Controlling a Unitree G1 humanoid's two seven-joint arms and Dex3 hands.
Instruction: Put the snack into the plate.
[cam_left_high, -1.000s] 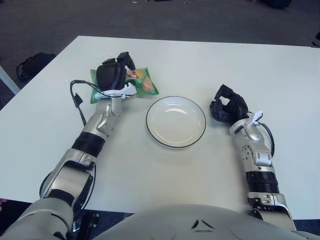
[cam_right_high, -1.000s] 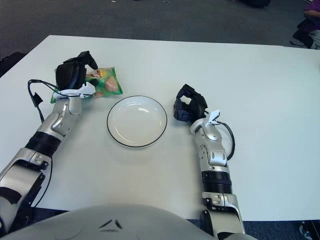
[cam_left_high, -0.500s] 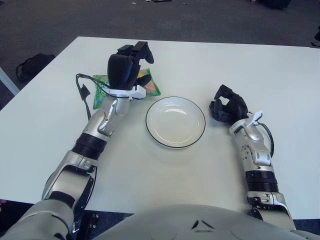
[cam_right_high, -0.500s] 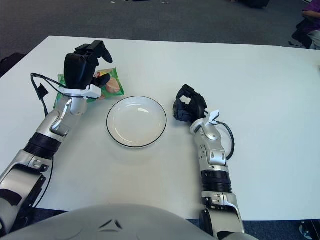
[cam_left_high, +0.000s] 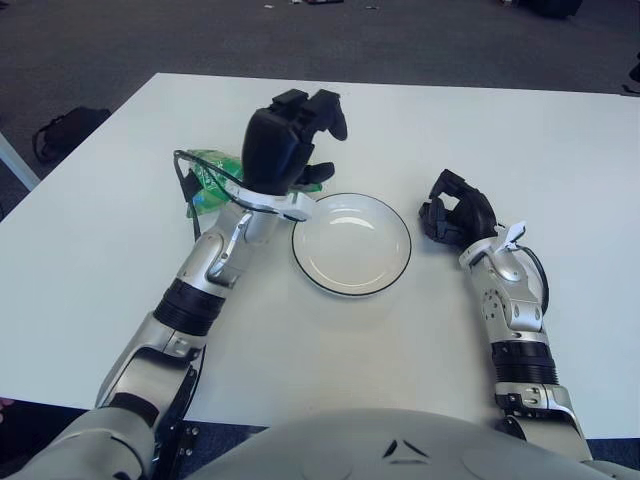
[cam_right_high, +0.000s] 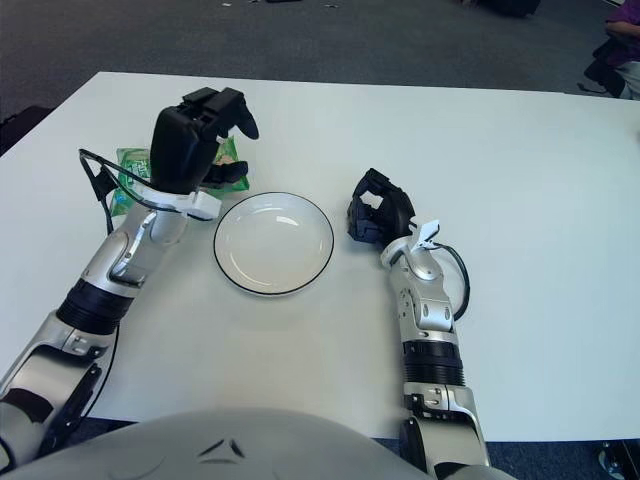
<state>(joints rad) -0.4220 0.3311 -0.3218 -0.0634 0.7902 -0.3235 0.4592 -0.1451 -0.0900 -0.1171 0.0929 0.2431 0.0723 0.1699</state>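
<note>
Snack (cam_left_high: 212, 170) is seen left of centre, behind the raised left hand (cam_left_high: 290, 135), fingers curled and apparently empty, plate (cam_left_high: 351, 243) just right; right hand (cam_left_high: 455, 215) is curled beside it.

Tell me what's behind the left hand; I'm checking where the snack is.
Behind the left hand, the green snack shows at its left; the middle is covered, so any grip is unseen. The plate holds nothing. The right hand shows right of it.

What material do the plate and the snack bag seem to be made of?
Plate: probably glazed ceramic, though melamine is possible; it is white with a thin dark rim line and soft glossy highlights. Snack bag: likely thin plastic film; it is green, shiny and crinkled beside the left hand.
</note>
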